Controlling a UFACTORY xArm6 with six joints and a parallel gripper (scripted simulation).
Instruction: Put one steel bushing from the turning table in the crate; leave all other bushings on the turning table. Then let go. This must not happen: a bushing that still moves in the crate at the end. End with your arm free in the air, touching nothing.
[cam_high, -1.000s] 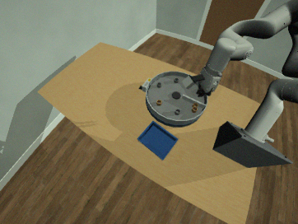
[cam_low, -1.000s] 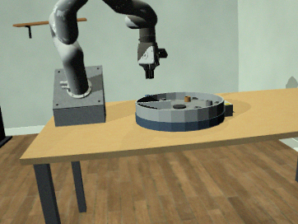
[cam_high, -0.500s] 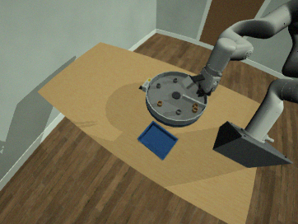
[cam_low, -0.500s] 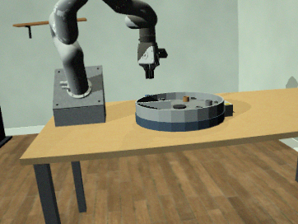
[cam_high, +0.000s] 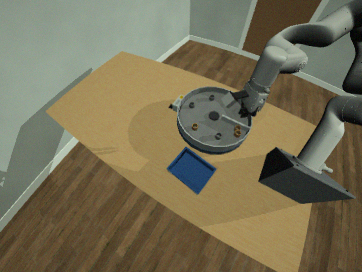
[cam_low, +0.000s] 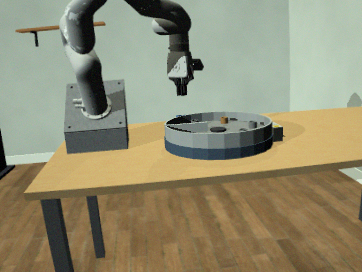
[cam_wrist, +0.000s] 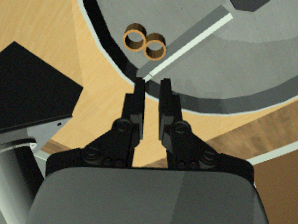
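Observation:
The round grey turning table (cam_high: 206, 146) (cam_low: 220, 139) (cam_wrist: 210, 70) carries several bushings. Three are dull grey steel: one steel bushing (cam_high: 192, 105) at the left, another (cam_high: 212, 97) at the back, a third (cam_high: 218, 136) near the front rim. The others are copper-coloured: one copper bushing (cam_high: 195, 124) stands alone and two, nearly touching, stand by the bar, one of them (cam_wrist: 155, 50) closest to it in the wrist view. The blue crate (cam_high: 192, 170) is empty. My gripper (cam_high: 245, 114) (cam_low: 182, 94) (cam_wrist: 152, 91) hangs above the turning table's rim, fingers slightly apart with nothing between them.
A pale bar (cam_high: 234, 121) (cam_wrist: 192, 46) runs from near the dark hub (cam_high: 214, 116) to the rim. A small box (cam_high: 176, 104) (cam_low: 278, 132) stands against the outer wall. The dark robot base (cam_high: 300, 182) (cam_low: 97, 141) (cam_wrist: 35, 87) stands on the table to the crate's right in the top view.

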